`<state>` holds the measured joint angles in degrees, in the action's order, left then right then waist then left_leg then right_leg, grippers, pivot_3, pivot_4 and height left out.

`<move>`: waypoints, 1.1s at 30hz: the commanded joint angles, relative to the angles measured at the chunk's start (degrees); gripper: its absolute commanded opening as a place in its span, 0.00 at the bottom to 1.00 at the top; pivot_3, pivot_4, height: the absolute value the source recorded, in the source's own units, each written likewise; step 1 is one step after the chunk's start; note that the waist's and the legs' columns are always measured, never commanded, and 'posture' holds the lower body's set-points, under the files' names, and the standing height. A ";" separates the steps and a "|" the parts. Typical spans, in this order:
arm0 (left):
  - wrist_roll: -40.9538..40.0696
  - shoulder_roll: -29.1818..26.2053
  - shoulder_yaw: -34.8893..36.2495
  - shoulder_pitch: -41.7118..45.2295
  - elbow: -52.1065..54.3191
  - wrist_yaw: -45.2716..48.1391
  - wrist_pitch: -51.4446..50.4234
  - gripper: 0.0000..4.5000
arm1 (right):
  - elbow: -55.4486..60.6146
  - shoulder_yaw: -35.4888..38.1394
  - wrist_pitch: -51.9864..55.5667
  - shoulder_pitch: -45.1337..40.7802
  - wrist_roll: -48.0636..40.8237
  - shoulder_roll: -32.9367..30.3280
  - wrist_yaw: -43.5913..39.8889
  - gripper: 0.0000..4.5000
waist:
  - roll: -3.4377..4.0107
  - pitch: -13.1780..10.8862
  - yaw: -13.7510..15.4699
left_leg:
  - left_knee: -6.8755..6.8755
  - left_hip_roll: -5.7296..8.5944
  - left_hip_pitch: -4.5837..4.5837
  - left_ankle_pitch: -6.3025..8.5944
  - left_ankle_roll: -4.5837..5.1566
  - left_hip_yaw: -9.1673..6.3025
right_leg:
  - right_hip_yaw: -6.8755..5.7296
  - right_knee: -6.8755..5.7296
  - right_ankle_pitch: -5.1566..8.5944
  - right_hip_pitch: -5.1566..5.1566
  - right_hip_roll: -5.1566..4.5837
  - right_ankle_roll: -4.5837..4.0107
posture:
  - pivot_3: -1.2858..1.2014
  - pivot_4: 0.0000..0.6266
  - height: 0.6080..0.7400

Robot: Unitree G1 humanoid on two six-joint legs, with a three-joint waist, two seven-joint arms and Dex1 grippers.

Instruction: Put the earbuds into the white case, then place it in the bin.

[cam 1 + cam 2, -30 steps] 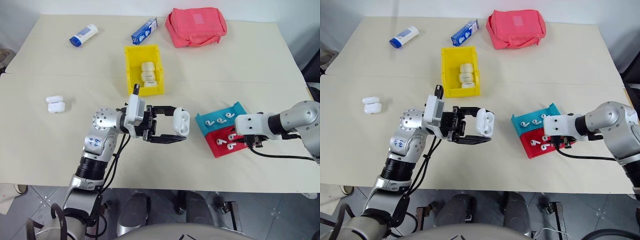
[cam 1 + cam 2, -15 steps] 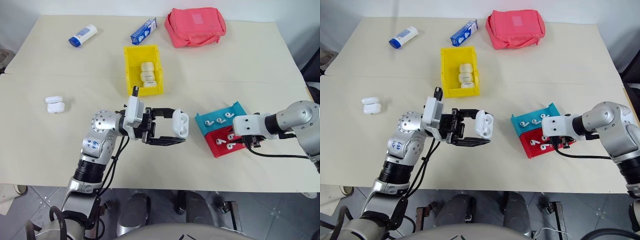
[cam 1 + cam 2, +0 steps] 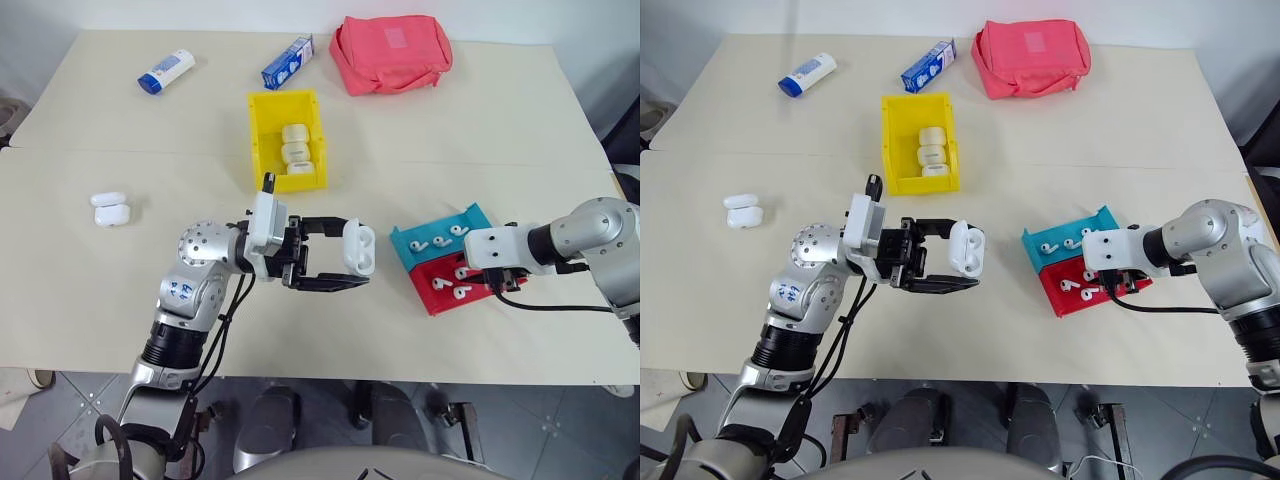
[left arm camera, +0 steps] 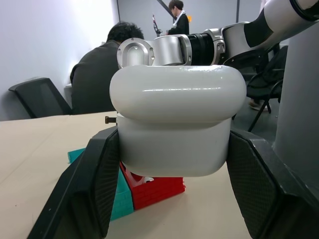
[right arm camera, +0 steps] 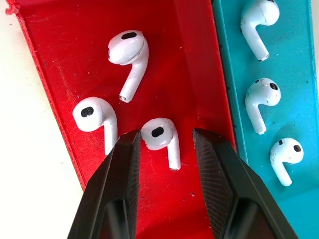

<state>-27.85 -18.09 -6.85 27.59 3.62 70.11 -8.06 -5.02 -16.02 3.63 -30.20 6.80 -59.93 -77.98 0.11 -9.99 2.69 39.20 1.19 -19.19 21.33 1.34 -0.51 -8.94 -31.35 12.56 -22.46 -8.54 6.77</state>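
Observation:
My left gripper (image 3: 362, 253) is shut on the white case (image 3: 356, 245) and holds it above the middle of the table; the left wrist view shows the case (image 4: 174, 119) clamped between both fingers. Its lid looks hinged open. To the right, my right gripper (image 3: 497, 285) points down into the red tray (image 3: 440, 300). In the right wrist view this gripper (image 5: 163, 137) is open, and its fingers straddle one of three earbuds (image 5: 158, 135) lying in the tray. The yellow bin (image 3: 262, 140) stands farther back, with three white cases inside.
A teal tray (image 3: 478, 218) with three earbuds adjoins the red one. Another open white case (image 3: 110, 210) lies at the left. At the back are a blue-capped tube (image 3: 166, 70), a blue carton (image 3: 288, 61) and a pink pouch (image 3: 392, 52). One person sits and another stands beyond the table.

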 commanded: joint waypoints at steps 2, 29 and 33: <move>-1.10 -0.14 0.59 -0.29 1.85 -0.56 0.81 0.62 | 0.14 0.25 -0.39 -0.51 -0.14 0.51 -0.87 0.34 | 0.00 0.00 0.02 | 0.00 0.00 0.00 0.00 0.00 0.00 | 0.00 0.00 0.00 0.00 0.00 0.00 | 0.52 0.24 1.00; -2.96 3.13 0.67 5.72 -9.09 3.55 1.28 0.62 | 24.70 29.91 31.24 4.62 -34.70 6.78 9.43 0.12 | 0.02 -0.01 0.34 | 0.02 -0.02 -0.02 0.01 -0.02 -0.05 | -0.01 0.02 -0.02 0.01 -0.01 -0.03 | 0.52 0.24 1.00; -2.91 4.17 0.42 8.02 -13.15 6.60 1.60 0.62 | 29.78 32.22 36.51 3.32 -42.64 11.96 16.15 0.12 | 0.02 -0.01 0.27 | 0.02 -0.03 -0.02 0.01 -0.02 -0.06 | -0.01 0.01 -0.03 0.00 -0.01 -0.03 | 0.52 0.24 1.00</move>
<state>-29.35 -14.21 -6.77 34.58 -9.44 75.34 -7.34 22.14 14.05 38.21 -25.91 -32.38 -48.26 -64.41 0.14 -9.99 2.96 39.21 1.17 -19.21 21.34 1.32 -0.55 -8.95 -31.35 12.53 -22.46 -8.55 6.74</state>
